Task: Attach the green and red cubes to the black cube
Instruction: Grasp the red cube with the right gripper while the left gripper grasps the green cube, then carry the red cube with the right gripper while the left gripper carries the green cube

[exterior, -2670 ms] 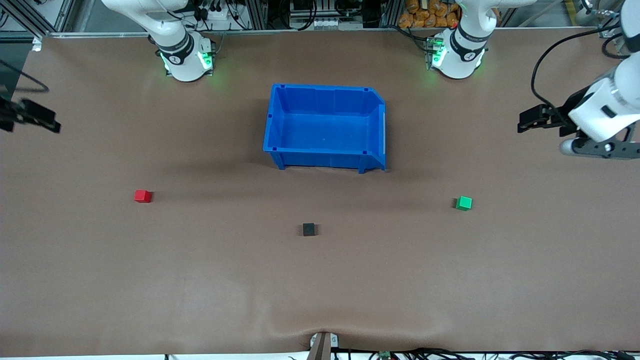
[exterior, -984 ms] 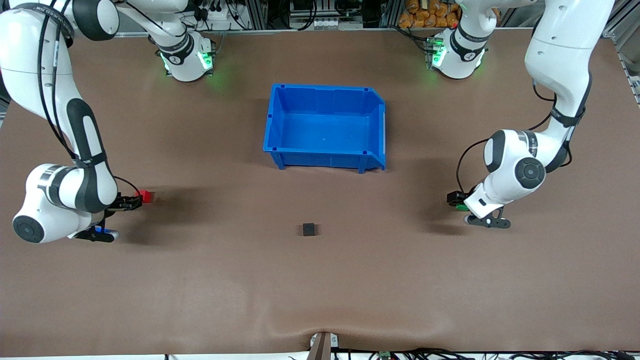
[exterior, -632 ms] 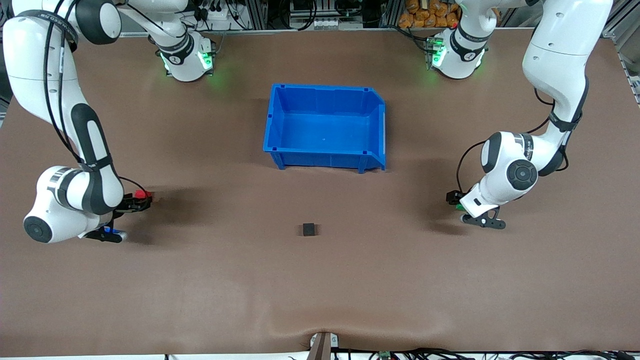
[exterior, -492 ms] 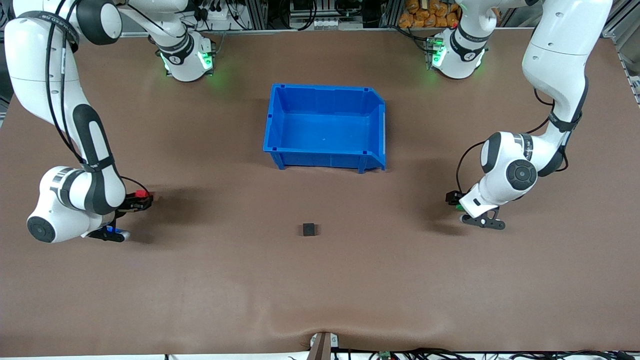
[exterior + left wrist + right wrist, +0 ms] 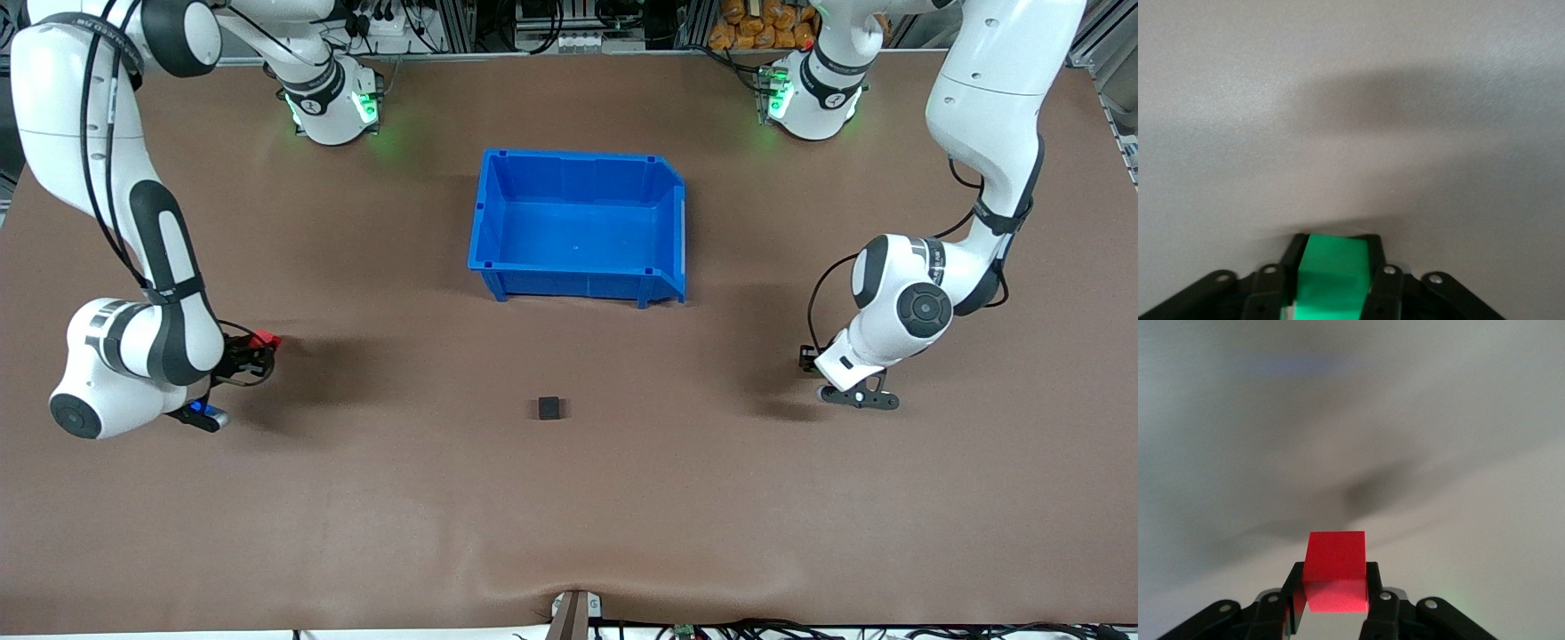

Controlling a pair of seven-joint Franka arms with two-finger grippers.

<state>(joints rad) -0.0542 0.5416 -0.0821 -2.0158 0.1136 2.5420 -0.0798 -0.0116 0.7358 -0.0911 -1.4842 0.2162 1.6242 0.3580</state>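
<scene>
The black cube [image 5: 549, 408] sits alone on the brown table, nearer to the front camera than the blue bin. My right gripper [image 5: 255, 353] is shut on the red cube [image 5: 265, 340] toward the right arm's end of the table. In the right wrist view the red cube [image 5: 1335, 572] sits between the fingers [image 5: 1373, 581] of this gripper [image 5: 1334, 577]. My left gripper [image 5: 809, 358] is low at the table toward the left arm's end. The green cube is hidden in the front view. In the left wrist view the green cube [image 5: 1333, 277] is clamped in that gripper [image 5: 1335, 244].
An empty blue bin [image 5: 569, 283] stands mid-table, farther from the front camera than the black cube. A bracket [image 5: 573, 612] sits at the table's near edge. The brown mat [image 5: 569, 498] is wrinkled near that edge.
Both arms swung in from the table ends and came down on the cubes. In the last half second the red cube rose and tilted slightly in the right gripper, and the left hand covered the green cube.
</scene>
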